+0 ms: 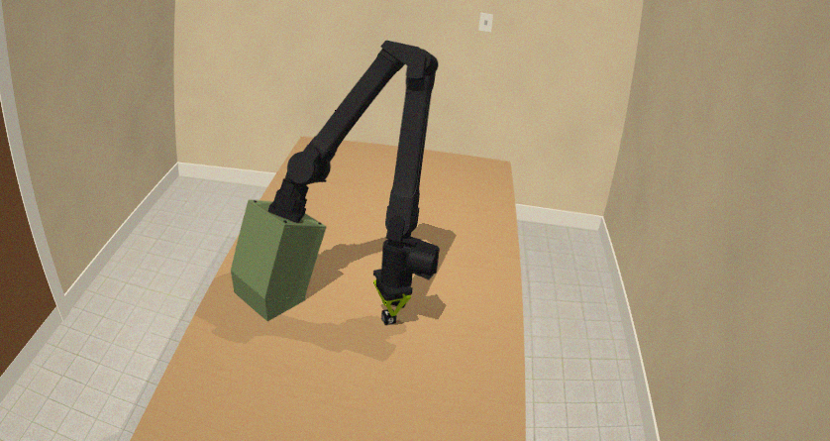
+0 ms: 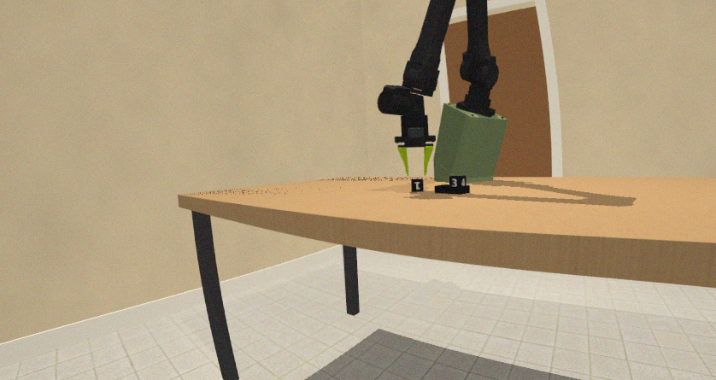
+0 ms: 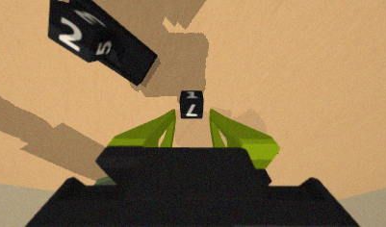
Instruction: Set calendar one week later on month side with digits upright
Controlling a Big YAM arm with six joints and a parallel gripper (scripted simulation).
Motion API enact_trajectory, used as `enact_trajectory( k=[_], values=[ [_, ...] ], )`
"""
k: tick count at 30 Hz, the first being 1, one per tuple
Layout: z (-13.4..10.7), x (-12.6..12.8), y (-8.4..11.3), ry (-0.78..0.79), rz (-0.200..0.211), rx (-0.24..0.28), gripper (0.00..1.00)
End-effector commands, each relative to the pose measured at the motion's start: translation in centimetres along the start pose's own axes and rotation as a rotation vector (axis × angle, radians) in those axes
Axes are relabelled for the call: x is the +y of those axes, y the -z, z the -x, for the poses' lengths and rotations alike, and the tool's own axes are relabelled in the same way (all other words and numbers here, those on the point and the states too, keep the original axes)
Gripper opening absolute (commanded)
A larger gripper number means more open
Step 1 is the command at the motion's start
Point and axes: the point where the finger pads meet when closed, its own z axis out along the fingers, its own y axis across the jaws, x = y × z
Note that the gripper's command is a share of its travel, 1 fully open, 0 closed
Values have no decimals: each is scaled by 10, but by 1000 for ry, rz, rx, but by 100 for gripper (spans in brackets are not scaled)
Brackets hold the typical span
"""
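Note:
My gripper [image 1: 394, 312] [image 2: 416, 175] [image 3: 193, 113] is partly open, with nothing between its green fingers. Its fingertips hang just above a loose black cube [image 1: 388, 317] [image 2: 416, 185] [image 3: 191, 98] standing flat on the table. In the wrist view this cube shows an upside-down 7 and a 1 beyond it. The black tray [image 2: 443, 190] [image 3: 136, 64] stands apart from it, to the right in the exterior view. One end of the tray holds the other cube [image 2: 456, 181] [image 3: 70, 34], showing 3 and 4 in the exterior view, and 2 and 5 in the wrist view. The month's name is not readable.
The green base block [image 1: 275, 264] [image 2: 466, 144] stands behind the tray in the exterior view. The wooden table [image 1: 453, 380] [image 2: 576, 222] carries everything. In the top view my arm appears to hide the tray.

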Motion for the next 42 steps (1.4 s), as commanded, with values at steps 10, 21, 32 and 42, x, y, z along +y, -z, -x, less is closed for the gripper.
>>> enact_trajectory(
  k=[10,21,32,42],
  values=[
    [4,1,-4,3,5,5,44],
    [-1,5,-3,3,4,4,44],
    [1,3,-3,5,2,1,44],
    [1,3,-3,5,2,1,44]
  ],
)
